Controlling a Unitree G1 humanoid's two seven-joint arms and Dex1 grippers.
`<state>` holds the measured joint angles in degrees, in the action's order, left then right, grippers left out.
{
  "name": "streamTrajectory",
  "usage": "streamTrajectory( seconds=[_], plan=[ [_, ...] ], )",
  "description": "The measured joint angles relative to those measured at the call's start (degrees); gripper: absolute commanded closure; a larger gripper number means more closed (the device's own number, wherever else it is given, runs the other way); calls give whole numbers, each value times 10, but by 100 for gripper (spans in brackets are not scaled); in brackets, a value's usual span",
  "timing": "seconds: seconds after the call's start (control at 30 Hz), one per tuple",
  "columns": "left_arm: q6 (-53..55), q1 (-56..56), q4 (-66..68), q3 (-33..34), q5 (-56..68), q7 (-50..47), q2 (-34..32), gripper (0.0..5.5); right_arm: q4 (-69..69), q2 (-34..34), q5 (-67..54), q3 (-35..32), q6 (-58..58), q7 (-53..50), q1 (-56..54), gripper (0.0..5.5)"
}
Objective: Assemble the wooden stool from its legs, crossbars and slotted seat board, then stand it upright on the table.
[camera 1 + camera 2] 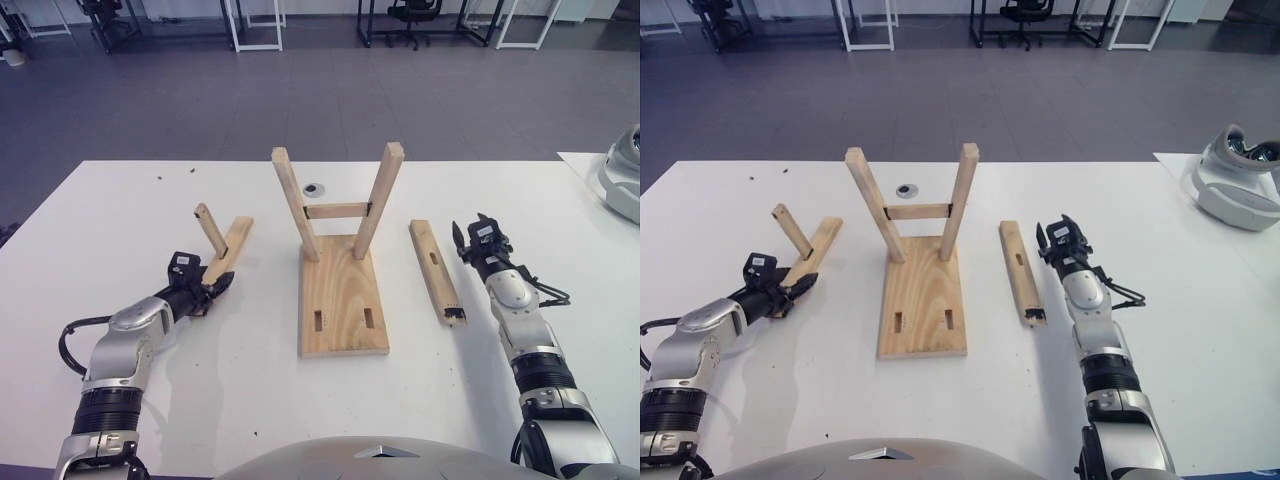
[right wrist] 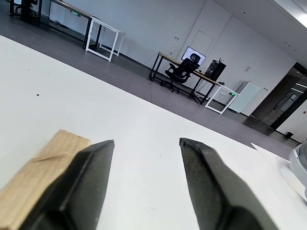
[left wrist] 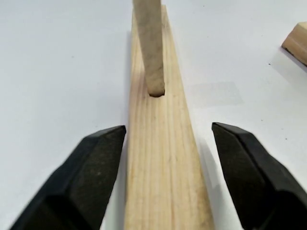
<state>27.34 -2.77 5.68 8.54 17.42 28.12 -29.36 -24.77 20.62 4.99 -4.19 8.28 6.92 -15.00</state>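
Your left claw (image 3: 168,132) is released. Its black fingers (image 3: 91,163) are spread either side of the near end of a pale wooden leg (image 1: 228,250) lying flat, with a gap showing on both sides. Just ahead of the claw, a short wooden crossbar (image 1: 211,229) stands tilted out of that leg's hole.

Your right claw (image 1: 471,228) is released too and holds nothing, low over the white table (image 1: 120,200). Just beside it, on its inner side, a second loose wooden leg (image 1: 435,270) lies flat, its far end level with the fingertips.

Between the two claws, the light slotted wooden seat board (image 1: 342,310) lies flat. Two upright legs (image 1: 295,203) are plugged into its far end, linked by a joining bar (image 1: 337,211). Two open slots sit at its near end.

Beyond the board is a small dark round object (image 1: 315,188). Well off the right claw's outer side lies a white headset (image 1: 1238,190).
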Motion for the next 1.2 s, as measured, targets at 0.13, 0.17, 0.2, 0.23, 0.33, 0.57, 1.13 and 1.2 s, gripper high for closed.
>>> streamTrajectory(
  seconds=[0.13,0.17,0.2,0.23,0.33,0.57,1.13,1.2],
  plan=[
    [7,0,-4,-3,-8,1,-5,345,5,0,0,0,-1,0,0,296],
    [7,0,-5,-6,-14,2,-7,347,5,0,0,0,-2,0,0,296],
    [7,0,-6,-13,-23,2,-15,347,6,0,0,0,-2,0,0,296],
    [7,0,-5,-18,-25,5,-24,347,6,0,0,0,-2,0,0,296],
    [-2,0,0,-21,-33,11,-32,347,8,0,0,0,-3,0,0,296],
    [-28,-56,-45,127,93,54,-40,347,156,-10,-218,-66,-143,106,-27,265],
    [64,-247,-330,-16,222,55,-45,348,393,-184,-754,-74,-484,-89,-289,234],
    [63,-247,-335,-27,207,56,-45,348,392,-190,-776,-82,-484,-108,-289,234]
  ],
)
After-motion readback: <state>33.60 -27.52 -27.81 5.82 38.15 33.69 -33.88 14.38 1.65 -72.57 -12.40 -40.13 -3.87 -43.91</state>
